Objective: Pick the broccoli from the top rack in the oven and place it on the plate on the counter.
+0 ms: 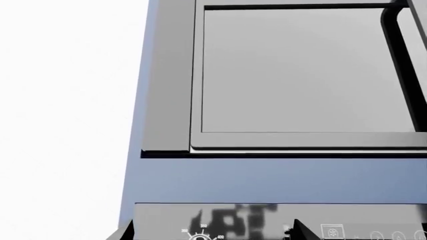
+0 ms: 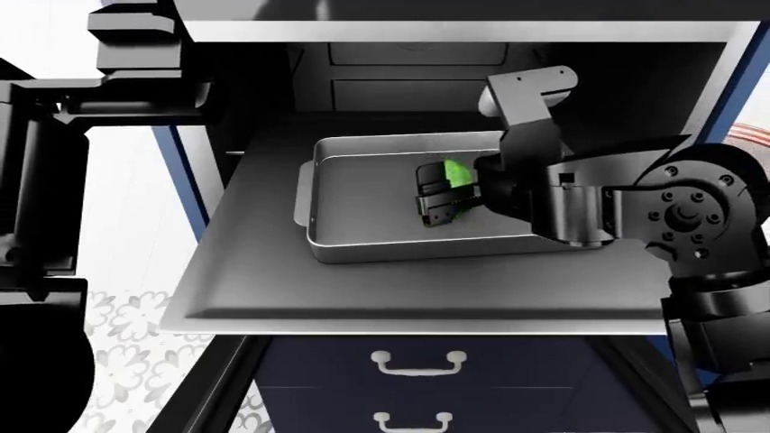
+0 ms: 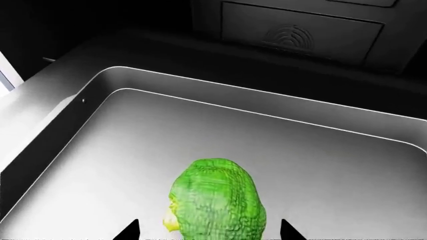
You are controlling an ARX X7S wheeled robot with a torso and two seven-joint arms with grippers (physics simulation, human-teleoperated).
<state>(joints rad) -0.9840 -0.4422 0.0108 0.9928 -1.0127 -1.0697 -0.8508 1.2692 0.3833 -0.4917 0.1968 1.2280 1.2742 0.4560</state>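
Right gripper (image 2: 441, 202) is reaching into the oven (image 2: 361, 72), positioned over the silver baking tray (image 2: 361, 234) that sits on the pulled-out top rack (image 2: 241, 280). Broccoli (image 3: 217, 202) lies in the tray, toward its right side and roughly mid-depth. Right wrist view shows the floret between the two fingertips (image 3: 128, 231), jaws spread, a tip on either side of it; can't tell if either is touching it. Head is bright green, bit of pale stem visible at the side.

Left gripper's fingertips are visible at the bottom edge of the left wrist view; the left arm (image 2: 49, 180) is raised at the left edge of the head view, its wrist camera facing a grey framed panel (image 1: 300, 70) and navy cabinet face (image 1: 267, 180).

Plate (image 2: 752, 135): only a sliver of the red-ringed rim shows behind the right arm, well right of the oven. Navy drawers with white handles (image 2: 417, 362) sit below the rack.
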